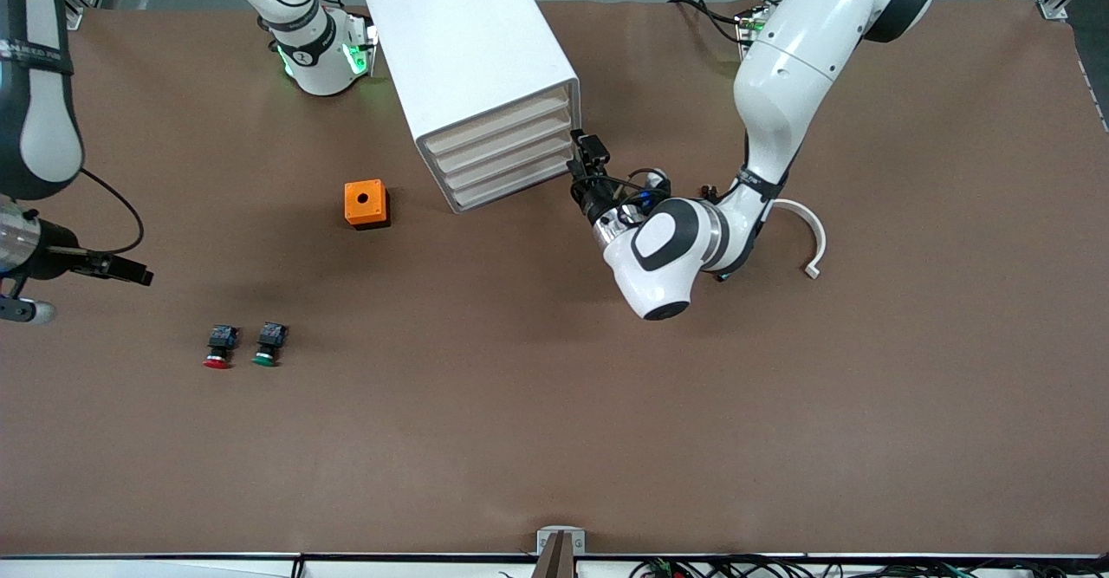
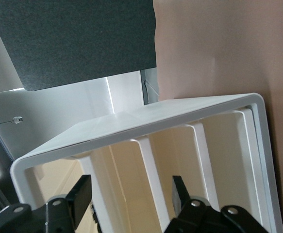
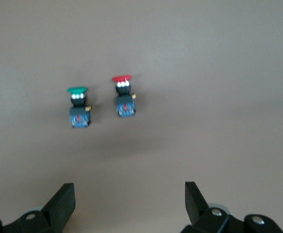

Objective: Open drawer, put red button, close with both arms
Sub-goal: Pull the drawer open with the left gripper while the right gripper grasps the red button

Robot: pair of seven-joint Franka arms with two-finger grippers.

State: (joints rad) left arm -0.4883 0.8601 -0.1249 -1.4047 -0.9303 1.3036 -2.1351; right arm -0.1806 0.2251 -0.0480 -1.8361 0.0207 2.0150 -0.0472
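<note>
Across the upper centre of the front view, the white cabinet (image 1: 472, 67) stands on the brown surface (image 1: 554, 439), all four drawers shut. The left gripper (image 1: 591, 155) sits at the cabinet's front corner, higher than the lowest drawer (image 1: 511, 186). At the frame's left edge, the right gripper (image 1: 121, 271) hangs over bare surface. The red button (image 1: 220, 346) lies at lower left, just beside the green button (image 1: 269, 344); an orange box (image 1: 365, 204) sits higher, near the cabinet.

Left wrist view: jaws apart, fingers (image 2: 80, 196) spanning the cream drawer fronts.

Right wrist view: jaws apart, empty, above both buttons; red button (image 3: 124, 97) on its side beside green (image 3: 78, 106).
</note>
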